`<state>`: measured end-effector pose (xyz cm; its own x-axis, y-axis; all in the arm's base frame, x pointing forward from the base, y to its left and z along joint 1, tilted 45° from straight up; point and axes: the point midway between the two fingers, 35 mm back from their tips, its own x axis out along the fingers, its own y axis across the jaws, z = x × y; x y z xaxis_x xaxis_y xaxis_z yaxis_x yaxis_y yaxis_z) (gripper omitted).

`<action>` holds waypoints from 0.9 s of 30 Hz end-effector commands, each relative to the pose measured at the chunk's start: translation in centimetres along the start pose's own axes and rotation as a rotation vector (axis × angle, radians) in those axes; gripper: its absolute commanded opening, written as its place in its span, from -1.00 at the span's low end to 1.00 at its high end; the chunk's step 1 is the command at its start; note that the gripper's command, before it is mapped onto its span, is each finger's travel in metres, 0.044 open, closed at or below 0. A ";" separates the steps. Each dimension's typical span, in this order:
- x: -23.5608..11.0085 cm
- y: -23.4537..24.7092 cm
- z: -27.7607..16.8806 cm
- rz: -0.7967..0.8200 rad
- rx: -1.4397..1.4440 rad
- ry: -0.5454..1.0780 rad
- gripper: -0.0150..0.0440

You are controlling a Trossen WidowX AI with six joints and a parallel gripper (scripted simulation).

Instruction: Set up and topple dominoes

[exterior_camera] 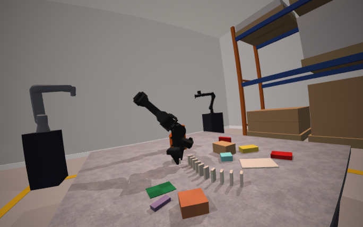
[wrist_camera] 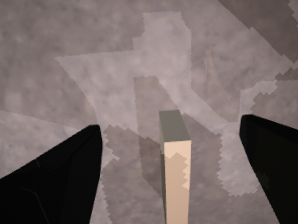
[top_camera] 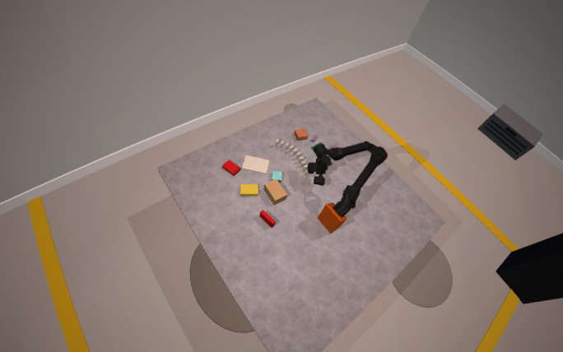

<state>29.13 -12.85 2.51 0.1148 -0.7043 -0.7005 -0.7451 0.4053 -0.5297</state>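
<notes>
A loose cream domino [exterior_camera: 179, 160] [wrist_camera: 177, 175] lies on the table past the near-arm end of the row. In the wrist view it lies lengthwise between the fingers, with bare gaps on both sides, and runs out of the bottom of the frame. My gripper [exterior_camera: 177, 162] [wrist_camera: 172, 130] is partly open, low over that domino, and neither finger touches it. In the exterior view a finger hides part of the domino. A curved row of several standing dominoes [top_camera: 295, 151] [exterior_camera: 206, 173] runs beside the gripper; all that show are upright.
An orange block [top_camera: 300, 134] [exterior_camera: 193, 202], a purple bar [exterior_camera: 160, 203] and a green sheet [exterior_camera: 160, 189] lie off the row's far end. A cyan block [top_camera: 276, 176], a brown box [top_camera: 275, 191], a cream sheet [top_camera: 255, 164], a yellow block [top_camera: 248, 189] and two red blocks lie across the row.
</notes>
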 end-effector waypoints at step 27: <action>-15.1 0.0 0.5 0.007 -0.006 -0.008 -0.41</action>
<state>28.42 -5.92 8.42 0.1055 -0.6928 -0.7134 -0.7604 0.4061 -0.5069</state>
